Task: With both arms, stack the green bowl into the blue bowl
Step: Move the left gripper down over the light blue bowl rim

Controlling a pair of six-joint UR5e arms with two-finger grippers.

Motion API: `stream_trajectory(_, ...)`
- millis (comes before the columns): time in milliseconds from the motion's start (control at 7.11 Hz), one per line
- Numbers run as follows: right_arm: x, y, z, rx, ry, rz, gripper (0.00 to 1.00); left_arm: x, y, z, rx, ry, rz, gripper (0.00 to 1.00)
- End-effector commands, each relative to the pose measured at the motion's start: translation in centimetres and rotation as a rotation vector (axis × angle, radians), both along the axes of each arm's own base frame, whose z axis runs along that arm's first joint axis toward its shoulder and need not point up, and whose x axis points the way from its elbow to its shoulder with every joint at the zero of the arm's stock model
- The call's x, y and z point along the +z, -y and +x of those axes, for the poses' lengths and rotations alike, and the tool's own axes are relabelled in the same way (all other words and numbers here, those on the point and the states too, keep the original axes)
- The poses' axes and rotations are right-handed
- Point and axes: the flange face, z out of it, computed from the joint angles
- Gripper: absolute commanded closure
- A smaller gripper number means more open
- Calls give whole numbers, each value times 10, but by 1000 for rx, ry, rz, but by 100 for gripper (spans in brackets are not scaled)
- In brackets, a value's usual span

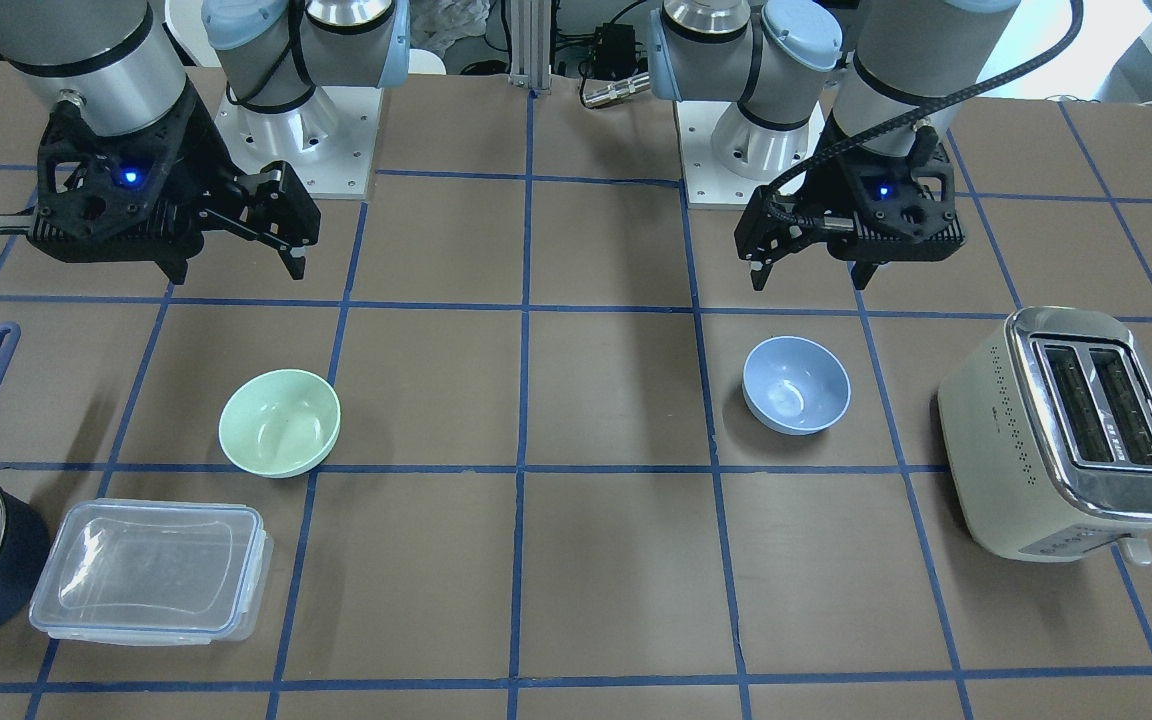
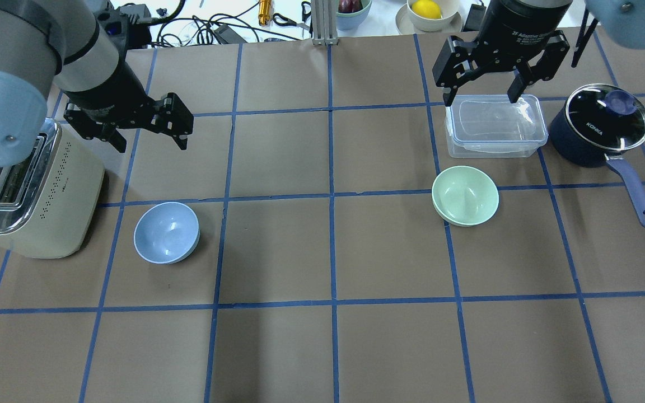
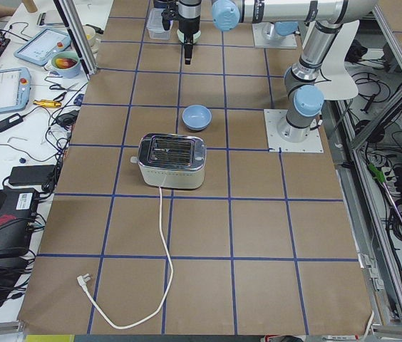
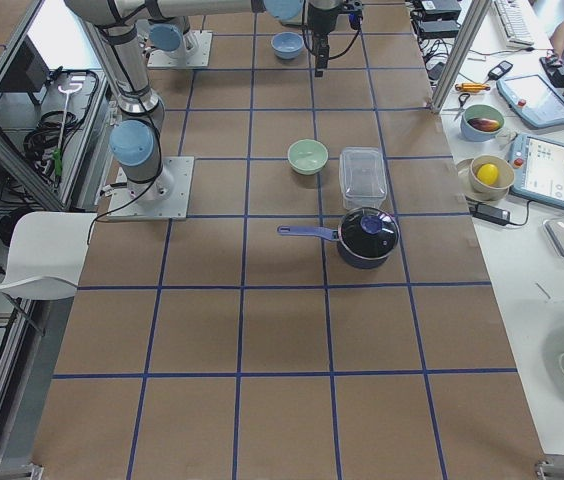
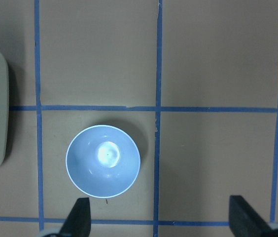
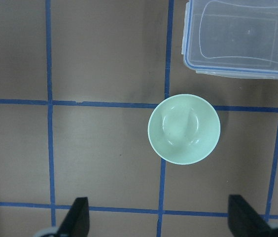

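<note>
On the table (image 2: 328, 347), brown and ruled into squares by blue tape, I have the left arm (image 2: 31, 50) and the right arm (image 2: 524, 22) both raised above the surface, touching nothing. The toaster (image 2: 48, 207) sits on the robot's left. The lidded saucepan (image 2: 591, 134) is far to its right, with a clear lidded container (image 2: 495, 126) just beside it.

The green bowl (image 2: 464, 195) stands upright near the container, on the robot's side of it and apart from it. The blue bowl (image 2: 166, 232) stands upright near the toaster without touching it, well apart from the green one.

The left gripper (image 2: 152, 146) has its jaws spread wide and holds nothing, and the right gripper (image 2: 480, 101) is the same.

From overhead the right gripper seems to overlap the container. The front camera shows it up in the air, nearer the robot's base than the green bowl.

Only the left-end camera gives me the toaster's cord (image 3: 162, 271), trailing across the table to a loose plug (image 3: 82, 280).

The left wrist camera looks straight down on the blue bowl, just ahead of one of the fingertips (image 5: 82, 217). The right wrist camera shows me the green bowl sitting over a tape crossing.
</note>
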Motion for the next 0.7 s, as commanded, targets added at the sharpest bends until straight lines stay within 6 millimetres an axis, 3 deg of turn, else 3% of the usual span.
stream_trajectory(0,0,0,0,0,-1,0,0,-87,-25,11,-2,-1,116,0)
stream_trajectory(281,-2,0,0,1,-2,5,0,-179,-54,35,-15,-4,151,0)
stream_trajectory(422,-2,0,0,0,-3,5,0,-212,-54,52,-2,3,62,0)
stream_trajectory(562,-4,0,-1,-1,1,6,0,-226,-52,52,1,-6,60,0)
